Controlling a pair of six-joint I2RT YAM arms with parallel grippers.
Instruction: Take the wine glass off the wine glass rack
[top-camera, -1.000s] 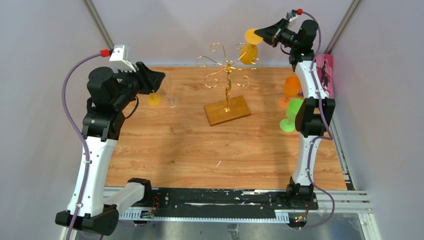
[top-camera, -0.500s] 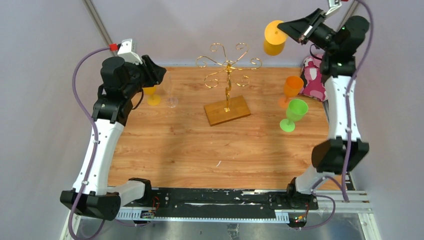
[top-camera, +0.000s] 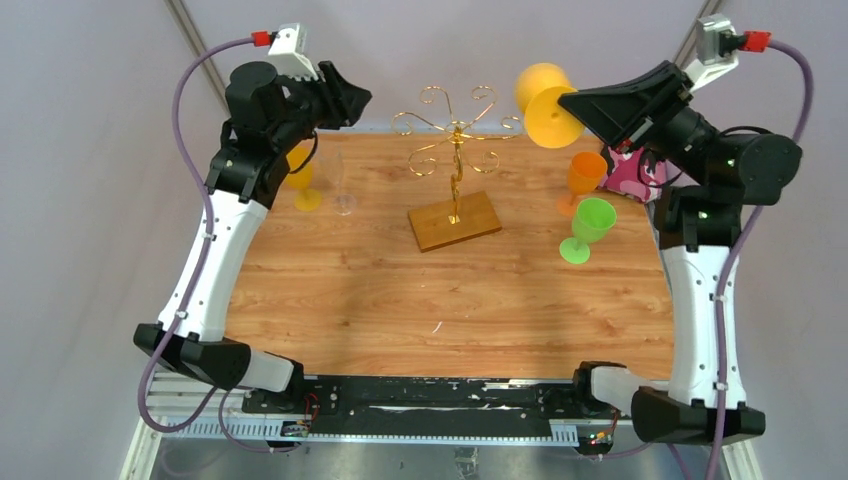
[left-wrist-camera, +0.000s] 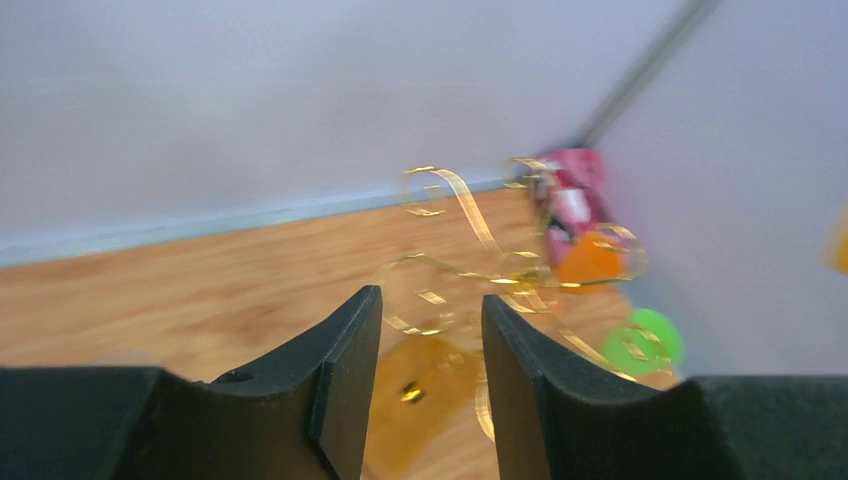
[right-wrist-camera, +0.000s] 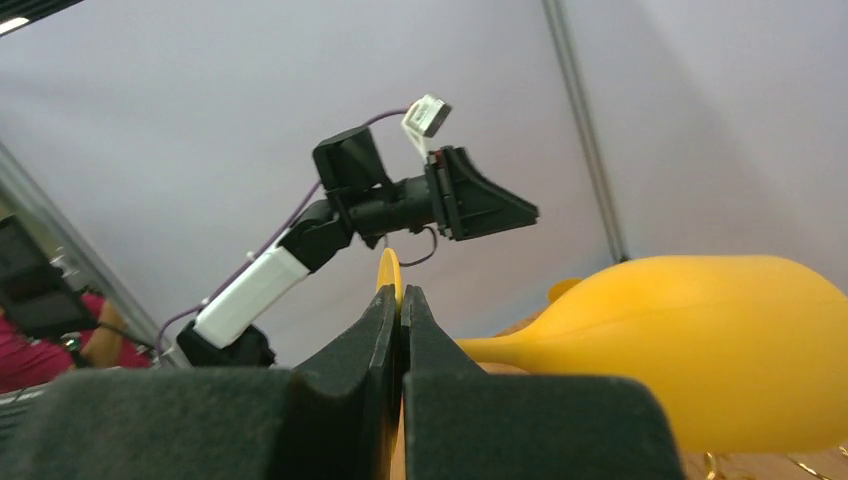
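- Right gripper is clamped on the wine glass, pinching the thin round foot.
- Right wrist view: gripper has its fingers pressed together with the foot's edge sticking up between them. The stem runs off to the right and the yellow-orange bowl of the glass fills the right side.
- The glass is in the air and tipped over roughly sideways, bowl away from the gripper. It is high, just right of the top curls of the wine glass rack, and looks clear of the wire.
- The rack stands upright mid-table on its wooden base, with nothing hanging on the gold spiral arms.
- Left gripper is raised at the rack's left, well apart from it, holding nothing.
- Left wrist view: gripper has its fingers spread with a gap and nothing between them. The rack is blurred beyond.
- On the table, right side: orange glass and green glass, both upright and near each other, with a pink object at the wall behind.
- Left side: yellow glass and clear glass, just beside each other under the left arm.
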